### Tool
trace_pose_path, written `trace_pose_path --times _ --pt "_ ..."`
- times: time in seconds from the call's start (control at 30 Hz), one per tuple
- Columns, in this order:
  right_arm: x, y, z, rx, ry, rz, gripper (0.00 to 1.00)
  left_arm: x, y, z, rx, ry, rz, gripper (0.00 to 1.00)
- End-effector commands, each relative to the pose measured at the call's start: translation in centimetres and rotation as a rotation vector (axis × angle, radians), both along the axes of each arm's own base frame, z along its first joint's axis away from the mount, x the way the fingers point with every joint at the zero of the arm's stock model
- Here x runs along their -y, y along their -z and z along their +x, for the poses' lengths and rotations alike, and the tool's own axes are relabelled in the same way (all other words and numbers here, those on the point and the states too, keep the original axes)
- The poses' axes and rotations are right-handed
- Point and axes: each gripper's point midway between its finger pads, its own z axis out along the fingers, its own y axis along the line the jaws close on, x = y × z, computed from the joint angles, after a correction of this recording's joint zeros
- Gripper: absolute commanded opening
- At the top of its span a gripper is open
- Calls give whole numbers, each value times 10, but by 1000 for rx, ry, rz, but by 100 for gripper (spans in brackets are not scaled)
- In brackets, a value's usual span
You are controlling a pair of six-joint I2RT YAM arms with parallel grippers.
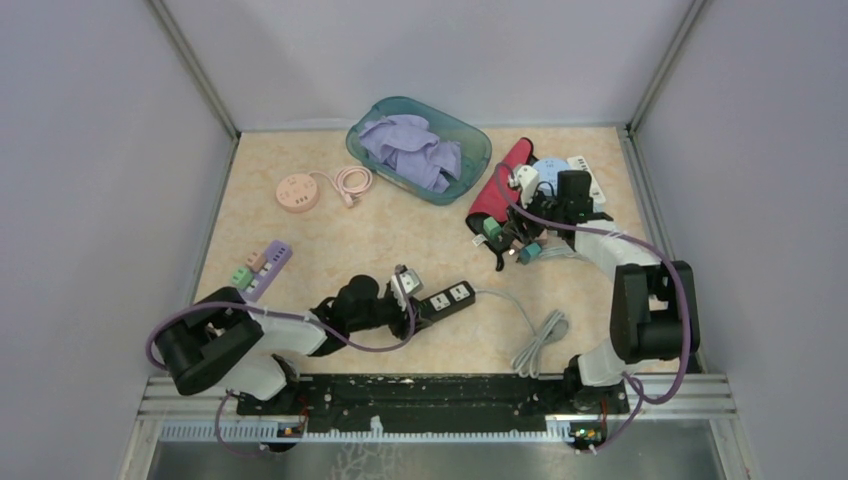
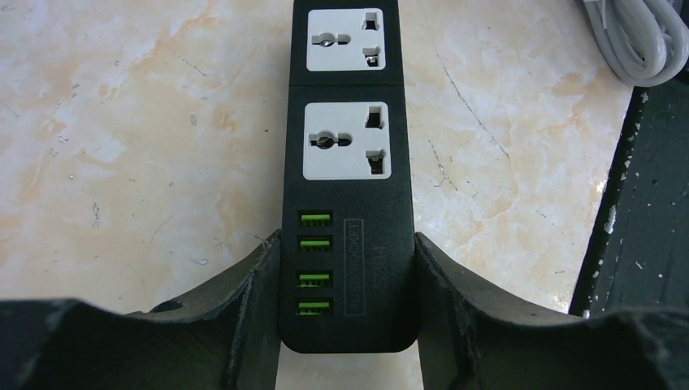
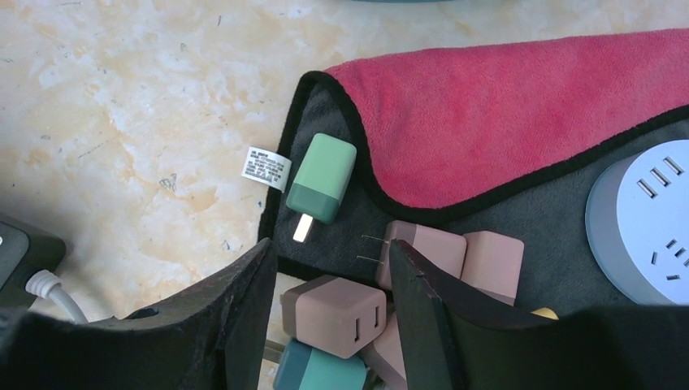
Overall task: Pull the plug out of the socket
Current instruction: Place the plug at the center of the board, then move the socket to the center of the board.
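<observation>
Bar power strips: 3, namely black strip (image 2: 345, 268), purple strip (image 1: 276, 257) and white strip (image 1: 583, 165), the last partly hidden. Round socket hubs: 2, namely pink hub (image 1: 298, 192) and pale blue hub (image 3: 642, 219). On the black strip: AC outlets (image 2: 345, 41) 2, green USB ports (image 2: 314, 249) 4. Loose cube plugs at the red towel (image 3: 520, 106) (towel count 1): green plug (image 3: 322, 179) 1, teal plug (image 3: 321, 370) 1, mauve plugs (image 3: 337, 315) at least 3, pile partly hidden. Seated plugs (image 1: 242, 277) on the purple strip: 2. Basket (image 1: 478, 150): 1. Lavender cloths (image 1: 410, 145) inside: number cannot tell. Cables: white cables at least 2, pink cable (image 1: 352, 183) 1.

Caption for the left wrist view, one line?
Left end effector clamps black power strip at its USB end; both sockets empty.
</observation>
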Motion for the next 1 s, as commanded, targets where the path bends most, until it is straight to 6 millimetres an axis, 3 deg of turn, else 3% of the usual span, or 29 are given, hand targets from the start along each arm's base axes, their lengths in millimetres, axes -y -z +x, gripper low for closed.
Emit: trace_pose_path --times 0.0,0.23,0.5,0.77,0.97 --pt "-5 -41 10 104 -21 49 54 -4 -17 14 16 -77 -46 0" --pt "-11 -52 5 127 -56 79 54 -16 -26 30 -56 -181 -73 0" --pt "-21 -76 -5 176 -100 136 54 -46 -38 45 -148 -303 -153 0" --pt "-34 -107 -23 192 -168 219 54 -102 -47 72 -168 -581 -199 0" --pt "-59 -140 -59 148 -285 303 55 -160 -44 100 -167 -898 -186 0"
